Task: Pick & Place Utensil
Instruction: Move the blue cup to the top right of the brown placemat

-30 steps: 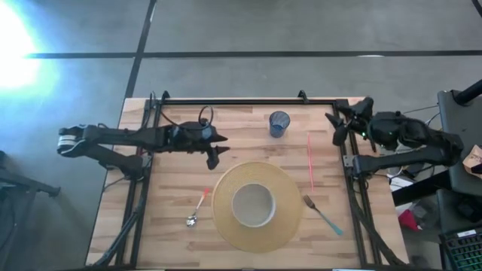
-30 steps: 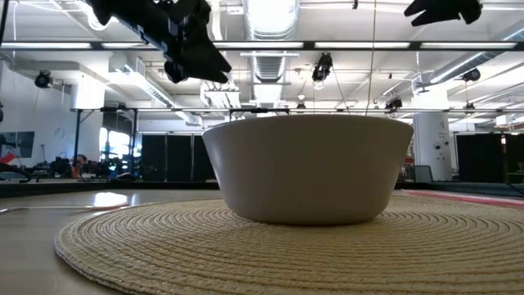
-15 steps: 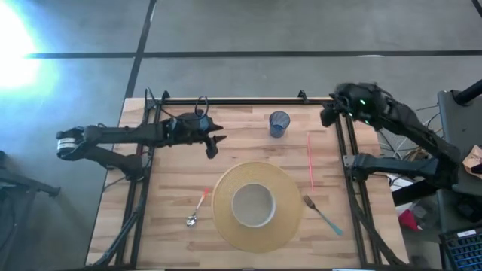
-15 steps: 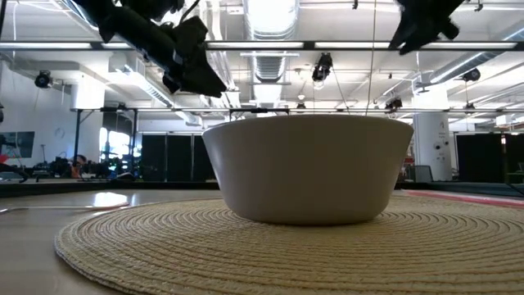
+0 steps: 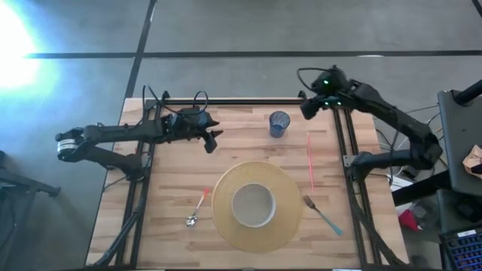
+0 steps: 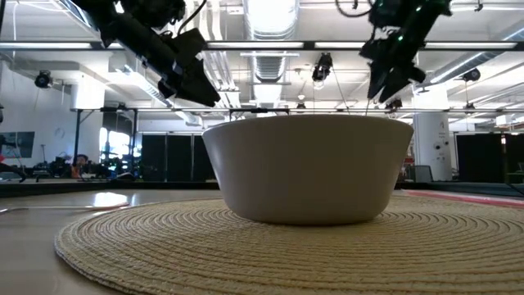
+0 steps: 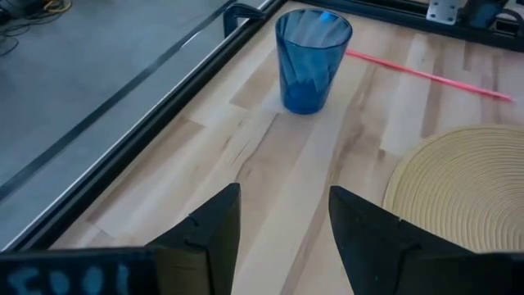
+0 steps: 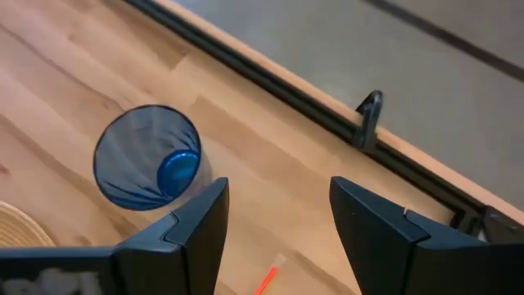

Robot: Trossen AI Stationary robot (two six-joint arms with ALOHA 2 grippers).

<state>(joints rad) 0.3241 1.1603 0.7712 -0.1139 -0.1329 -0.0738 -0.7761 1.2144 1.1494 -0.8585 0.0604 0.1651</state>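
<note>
- Up at the far edge, the right gripper [image 5: 306, 110] hangs spread and empty just beside the blue cup [image 5: 279, 123], likely lining up over it.
- The left gripper [image 5: 212, 141], also parted, holds nothing.
- Spoon [image 5: 196, 210] and fork [image 5: 322, 214] lie either side of the woven mat [image 5: 226, 226], well apart from both.

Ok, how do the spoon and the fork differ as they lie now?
The spoon lies left of the woven mat, the fork right of it. The spoon's handle looks reddish-orange, the fork's light blue. The spoon's bowl points toward the near-left, the fork's tines away toward the mat. Both lie flat, untouched.
</note>
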